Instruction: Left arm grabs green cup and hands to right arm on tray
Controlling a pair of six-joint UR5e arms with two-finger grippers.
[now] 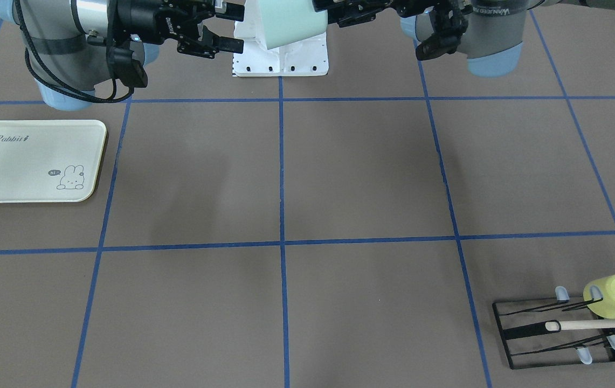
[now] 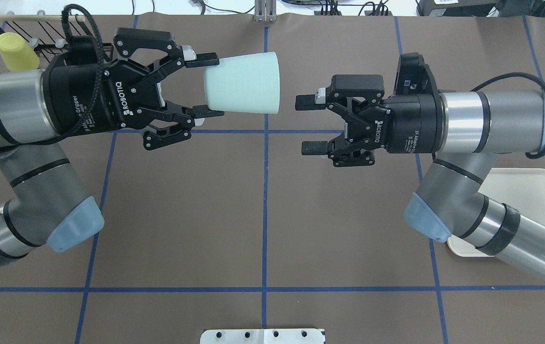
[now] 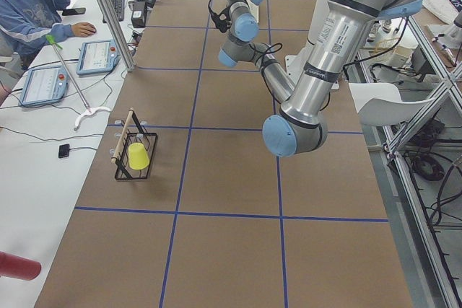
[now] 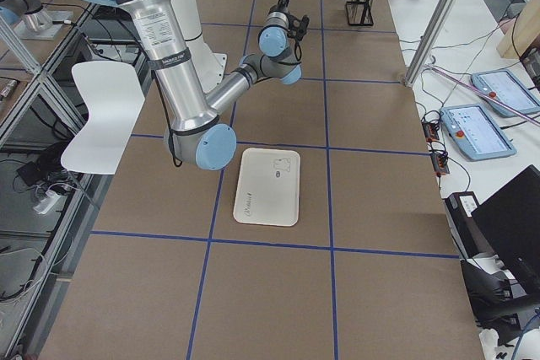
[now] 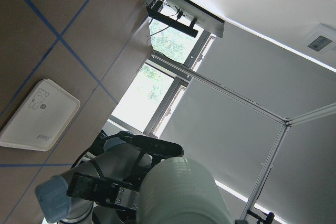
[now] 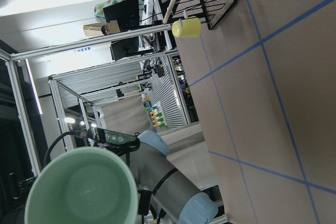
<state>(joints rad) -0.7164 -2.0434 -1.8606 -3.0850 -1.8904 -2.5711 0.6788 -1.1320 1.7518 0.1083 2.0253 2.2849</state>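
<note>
Now our left end effector (image 2: 208, 87) grips the green cup (image 2: 246, 83) aloft; our open right end effector (image 2: 308, 124) must next advance and clasp it.

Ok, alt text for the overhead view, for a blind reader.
The left gripper holds the green cup sideways over the table, open end facing the open right gripper, a gap between them. A yellow-green cup sits at top left; the tray shows beneath the right arm.

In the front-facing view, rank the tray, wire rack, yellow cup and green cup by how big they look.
1. Tray.
2. Wire rack.
3. Yellow cup and green cup look about alike; the green one is cut off at the top edge and held aloft, so unranked.
</note>
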